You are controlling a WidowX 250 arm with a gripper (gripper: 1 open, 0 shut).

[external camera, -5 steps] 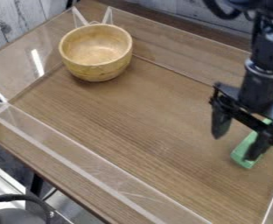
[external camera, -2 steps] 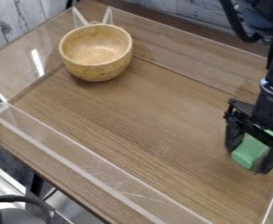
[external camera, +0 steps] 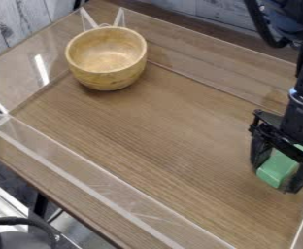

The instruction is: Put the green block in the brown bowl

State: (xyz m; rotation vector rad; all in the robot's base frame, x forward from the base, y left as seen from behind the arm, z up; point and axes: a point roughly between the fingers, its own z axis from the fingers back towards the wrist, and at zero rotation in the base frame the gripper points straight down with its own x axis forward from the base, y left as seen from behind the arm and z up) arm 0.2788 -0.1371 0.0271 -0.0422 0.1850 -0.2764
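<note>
gripper poised over block, grasp not yet made

gripper (external camera: 280, 167) points down with jaws spread wide, straddling the green block (external camera: 278, 172) so the fingers can close on its sides. block lies on the wooden table (external camera: 154, 126), between the jaws, apparently not gripped. brown bowl (external camera: 108, 56) sits well apart, up and left of the gripper, empty and ready to receive.

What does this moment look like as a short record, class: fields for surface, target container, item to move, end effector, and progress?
surface: wooden table with clear walls
target container: brown bowl, far left, empty
item to move: green block, near right edge, on the table
end effector: open, pointing down, fingers either side of the block
progress: block not yet lifted; bowl far from it
</note>
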